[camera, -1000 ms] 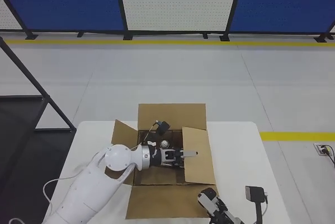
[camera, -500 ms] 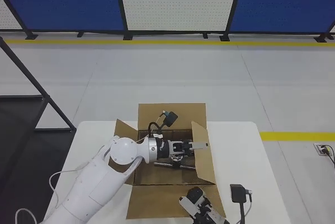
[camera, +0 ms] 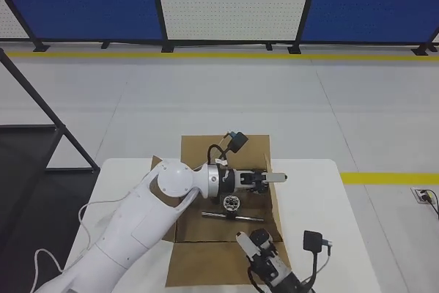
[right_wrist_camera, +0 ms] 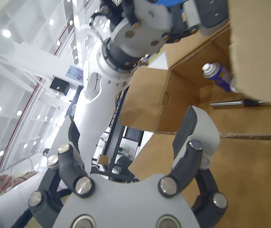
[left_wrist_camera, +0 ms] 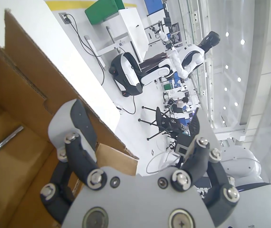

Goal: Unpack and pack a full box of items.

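Looking from above, you had the left gripper (camera: 273, 178) over the right side of the open cardboard box (camera: 204, 267), a metal rod (camera: 232, 215) lying inside. Your left wrist camera showed its claw apart, empty. Your right wrist camera showed the right gripper (right_wrist_camera: 133, 131) apart too, at the box's near flap, a spray can (right_wrist_camera: 215, 73) inside.

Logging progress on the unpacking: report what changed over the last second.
The left gripper, open, swept from inside the box out over its side flap, which swung outward. The right gripper edged toward the front flap. The box stayed put; nothing was gripped.
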### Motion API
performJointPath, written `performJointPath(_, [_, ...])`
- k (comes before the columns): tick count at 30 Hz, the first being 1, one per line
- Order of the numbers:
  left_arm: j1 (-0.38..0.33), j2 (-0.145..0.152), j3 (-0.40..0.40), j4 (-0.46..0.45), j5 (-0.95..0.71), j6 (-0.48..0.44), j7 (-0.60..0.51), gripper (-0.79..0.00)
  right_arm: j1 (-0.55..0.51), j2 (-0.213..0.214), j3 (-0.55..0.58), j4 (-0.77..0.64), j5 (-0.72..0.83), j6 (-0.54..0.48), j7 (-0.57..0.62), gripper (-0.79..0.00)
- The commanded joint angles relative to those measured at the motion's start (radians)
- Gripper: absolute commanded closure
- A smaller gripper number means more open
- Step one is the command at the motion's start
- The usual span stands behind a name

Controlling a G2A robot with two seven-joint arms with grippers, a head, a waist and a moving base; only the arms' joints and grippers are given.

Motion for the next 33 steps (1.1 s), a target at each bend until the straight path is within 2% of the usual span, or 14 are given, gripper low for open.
performJointPath(1, [-0.011, -0.009, 0.006, 0.021, -0.006, -0.009, -0.006, -0.785, 0.010, -0.001, 0.009, 0.009, 0.016, 0.019, -0.014, -0.785])
performJointPath(10, [-0.049, -0.046, 0.018, 0.115, -0.028, -0.042, -0.049, -0.785, 0.002, -0.003, 0.057, 0.006, 0.073, 0.053, -0.123, -0.785])
performJointPath(17, [-0.037, -0.051, -0.004, 0.146, -0.031, -0.087, -0.087, -0.785, -0.015, 0.000, 0.114, -0.012, 0.095, 0.081, -0.148, -0.785])
performJointPath(25, [0.085, -0.008, -0.092, 0.069, 0.000, -0.168, -0.095, -0.785, 0.060, 0.001, 0.158, 0.079, 0.115, 0.147, -0.132, -0.785])
performJointPath(29, [0.167, 0.027, -0.152, -0.031, 0.067, -0.178, -0.097, -0.785, 0.081, 0.000, 0.175, 0.115, 0.148, 0.155, -0.146, -0.785])
performJointPath(33, [0.270, 0.070, -0.244, -0.148, 0.122, -0.174, -0.100, -0.785, 0.093, 0.000, 0.201, 0.141, 0.182, 0.150, -0.154, -0.785])
